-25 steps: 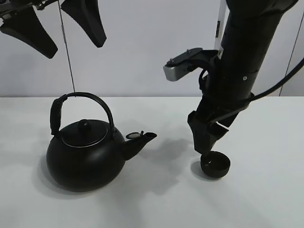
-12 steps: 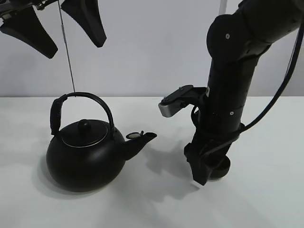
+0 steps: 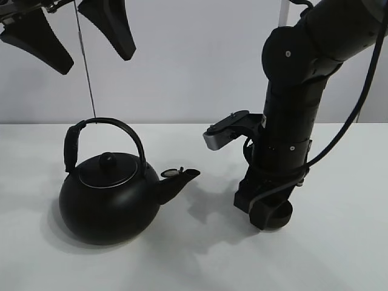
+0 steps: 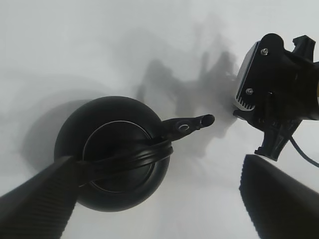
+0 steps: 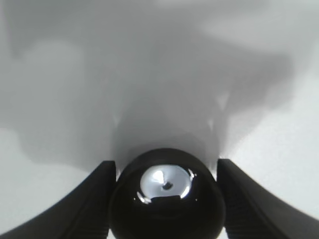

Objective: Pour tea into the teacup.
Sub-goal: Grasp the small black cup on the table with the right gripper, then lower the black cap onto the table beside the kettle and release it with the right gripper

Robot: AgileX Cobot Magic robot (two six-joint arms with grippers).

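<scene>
White matte worktop [image 3: 200, 267] runs from the near side of the exterior view to a straight far edge where it meets a pale wall. The small round matte-black teacup [image 3: 284, 216] sits on it right of centre, nearer the front than the far edge, with bare worktop to its right and in front of it. The right gripper [image 3: 265, 213] is down at worktop level, and its jaws are closed on the teacup. In the right wrist view one dark finger [image 5: 97, 201] presses each side of the cup's rim [image 5: 167, 199], and the glossy inside of the bowl shows between them. The right arm rises nearly upright from the cup and hides its left part in the exterior view.

The large round black kettle with an arched handle [image 3: 109, 200] stands well apart to the left, lid on, its spout [image 3: 182, 176] pointing towards the cup. A strip of bare worktop, crossed by shadow, lies between the spout tip and the right arm.

The left gripper [image 3: 94, 60] hangs high above the kettle, clear of the handle, jaws spread wide and holding nothing. In the left wrist view the kettle [image 4: 114, 149] shows between the two finger blades, with free worktop all round it.
</scene>
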